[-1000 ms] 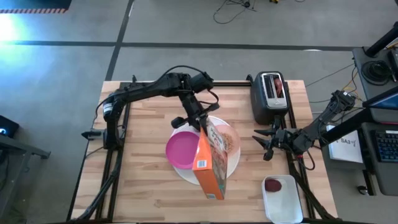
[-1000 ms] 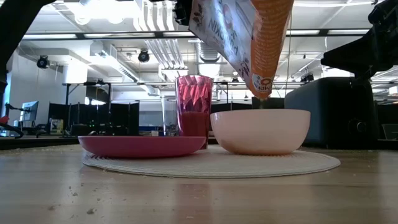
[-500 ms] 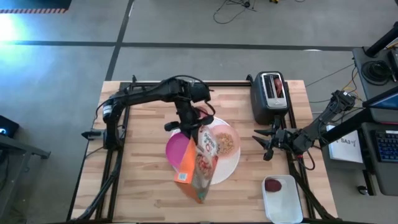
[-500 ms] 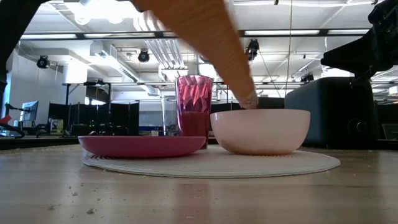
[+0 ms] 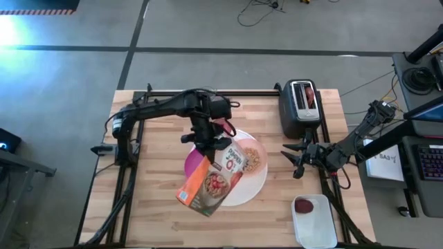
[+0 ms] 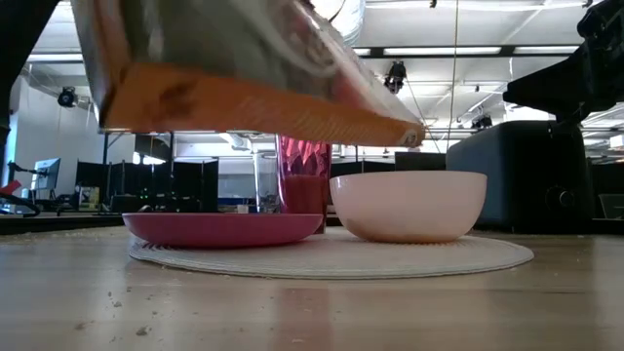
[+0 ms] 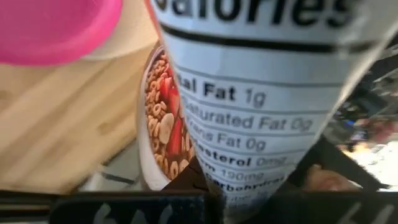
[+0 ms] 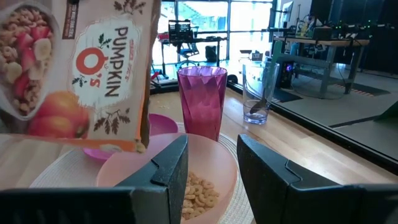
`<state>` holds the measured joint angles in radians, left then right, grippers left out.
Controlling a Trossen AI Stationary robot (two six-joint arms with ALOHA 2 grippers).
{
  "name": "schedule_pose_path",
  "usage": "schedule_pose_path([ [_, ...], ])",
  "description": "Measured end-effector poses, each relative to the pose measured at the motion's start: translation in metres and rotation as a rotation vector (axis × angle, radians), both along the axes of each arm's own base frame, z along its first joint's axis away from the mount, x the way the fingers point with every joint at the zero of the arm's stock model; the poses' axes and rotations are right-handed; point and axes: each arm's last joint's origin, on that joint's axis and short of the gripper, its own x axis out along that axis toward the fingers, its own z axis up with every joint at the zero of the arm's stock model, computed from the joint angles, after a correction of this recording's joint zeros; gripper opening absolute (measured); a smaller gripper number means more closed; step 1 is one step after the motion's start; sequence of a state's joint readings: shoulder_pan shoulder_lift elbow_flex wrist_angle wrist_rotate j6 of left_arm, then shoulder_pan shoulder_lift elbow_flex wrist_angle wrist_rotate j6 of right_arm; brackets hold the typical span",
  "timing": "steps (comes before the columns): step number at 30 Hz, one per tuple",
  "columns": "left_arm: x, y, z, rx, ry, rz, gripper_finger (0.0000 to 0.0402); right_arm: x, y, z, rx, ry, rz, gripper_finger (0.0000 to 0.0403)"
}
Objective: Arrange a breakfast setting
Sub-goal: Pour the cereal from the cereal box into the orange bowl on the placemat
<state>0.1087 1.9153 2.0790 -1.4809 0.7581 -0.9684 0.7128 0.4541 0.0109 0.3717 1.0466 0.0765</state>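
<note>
Left claw (image 5: pixel 208 146): you have it clamped on the upper end of the cereal box (image 5: pixel 211 181), above the middle of the worktop (image 5: pixel 156 128); the fingers themselves are hidden behind the box in the left wrist view.
Magenta plate (image 5: pixel 197 164): it lies on the left half of the big white plate (image 5: pixel 252 183), partly under the box.
Cereal box: it hangs in the air, tipped well over. In the high view its long axis runs on a diagonal, the gripped end toward the bowl and the far end out over the front-left of the white plate. In the right wrist view a flap at its lower corner is open over the bowl's rim.
Pale pink bowl (image 5: pixel 250 158): it sits on the right half of the white plate and already holds cereal, spread thin over the bottom in the right wrist view.
Pink tumbler (image 8: pixel 201 99): it stands upright just behind the bowl, and a clear glass (image 8: pixel 258 93) with a spoon in it stands farther back.
Step in hand: my judgement is that you are at the cereal-pouring step, either at its tail or just past it.
Next move: bring the box upright before you carry it off, keep its open corner clear of the bowl rim and tumbler, and set it down on bare wood.
Toaster (image 5: pixel 300 107): it stands at the back right.
Right claw (image 5: pixel 299 160): it waits with fingers apart at the right edge, aimed at the bowl.
White tray (image 5: pixel 315 221): front right, holding a dark red round fruit (image 5: pixel 304 205).
</note>
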Motion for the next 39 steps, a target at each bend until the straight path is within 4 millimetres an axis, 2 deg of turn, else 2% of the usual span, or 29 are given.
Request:
schedule_pose_path([
  [12,-0.022,-0.048,0.04,0.353,-0.179,-0.205,0.0,0.0,0.0,0.0,0.0,0.0,0.0,0.0128],
  [22,-0.055,-0.082,0.069,0.654,-0.294,-0.223,0.0,0.0,0.0,0.0,0.0,-0.001,0.0,0.0128],
  [28,-0.076,-0.101,0.078,0.808,-0.339,-0.23,0.0,0.0,0.0,0.0,0.001,-0.001,0.0,0.0128],
  [33,-0.091,-0.112,0.079,0.852,-0.339,-0.201,0.0,0.0,0.0,0.0,0.0,0.0,0.0,0.0128],
  [39,-0.115,-0.117,0.081,0.956,-0.347,-0.13,0.0,0.0,0.0,0.0,0.0,0.0,0.0,0.0128],
])
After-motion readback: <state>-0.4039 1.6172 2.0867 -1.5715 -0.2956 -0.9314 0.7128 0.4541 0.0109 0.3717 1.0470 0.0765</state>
